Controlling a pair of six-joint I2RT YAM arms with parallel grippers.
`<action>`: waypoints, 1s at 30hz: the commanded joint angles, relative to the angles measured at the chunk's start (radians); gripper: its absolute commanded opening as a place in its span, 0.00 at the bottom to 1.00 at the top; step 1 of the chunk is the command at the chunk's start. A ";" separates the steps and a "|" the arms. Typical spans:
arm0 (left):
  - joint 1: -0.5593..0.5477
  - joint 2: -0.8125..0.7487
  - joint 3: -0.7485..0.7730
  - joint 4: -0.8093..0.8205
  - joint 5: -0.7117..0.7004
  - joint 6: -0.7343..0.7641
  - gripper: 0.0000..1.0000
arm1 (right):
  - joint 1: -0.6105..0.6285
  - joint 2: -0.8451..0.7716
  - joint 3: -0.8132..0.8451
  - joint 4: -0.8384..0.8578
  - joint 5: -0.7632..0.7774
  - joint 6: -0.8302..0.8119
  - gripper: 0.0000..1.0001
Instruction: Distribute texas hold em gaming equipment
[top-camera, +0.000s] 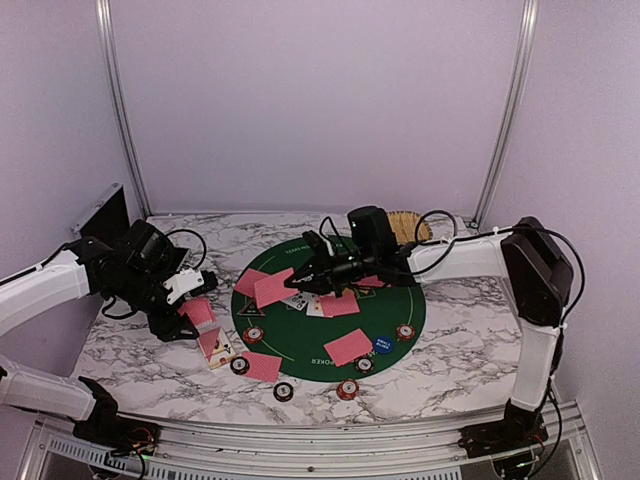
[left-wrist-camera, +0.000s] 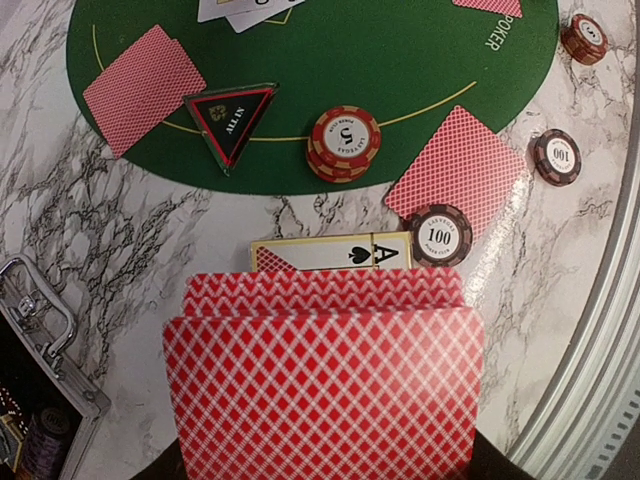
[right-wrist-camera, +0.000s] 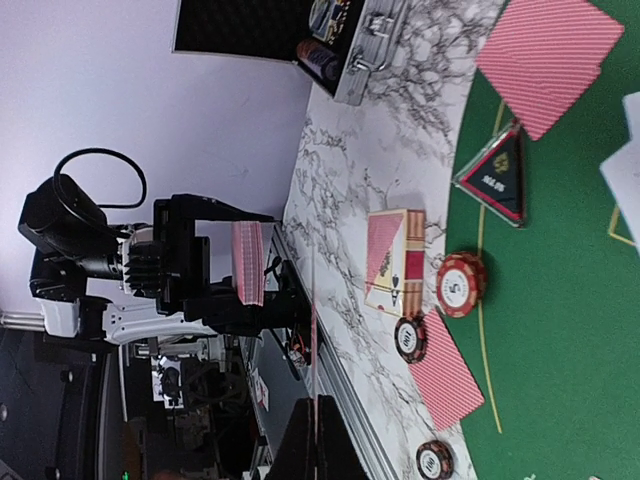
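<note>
My left gripper (top-camera: 200, 318) is shut on a stack of red-backed cards (left-wrist-camera: 322, 385), just off the left rim of the green mat (top-camera: 405, 300). The stack hides its fingers in the left wrist view. My right gripper (top-camera: 300, 287) is shut on a single red-backed card (top-camera: 272, 288) over the mat's left part; that card (right-wrist-camera: 315, 330) shows edge-on in the right wrist view. Below the stack lies a card box (left-wrist-camera: 330, 250) with an ace on it. Red cards (left-wrist-camera: 143, 88), a red-and-white chip (left-wrist-camera: 344, 143), dark chips (left-wrist-camera: 441, 235), a black-triangle button (left-wrist-camera: 232, 118) and a blue button (top-camera: 382, 344) lie around.
An open metal case (left-wrist-camera: 40, 330) with chips inside stands at the table's left. A tan woven tray (top-camera: 408, 225) sits behind the mat. More chips (top-camera: 347, 389) lie near the front edge, by the metal rail (left-wrist-camera: 600, 330). Face-up cards (top-camera: 300, 302) lie mid-mat.
</note>
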 joint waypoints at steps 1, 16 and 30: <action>0.025 0.005 0.002 0.013 -0.011 0.005 0.00 | -0.121 -0.082 -0.047 -0.126 0.032 -0.137 0.00; 0.040 0.017 0.007 0.012 0.004 -0.013 0.00 | -0.322 -0.026 -0.134 -0.276 0.146 -0.324 0.00; 0.040 0.016 0.019 0.009 0.009 -0.030 0.00 | -0.324 0.043 -0.118 -0.308 0.207 -0.358 0.00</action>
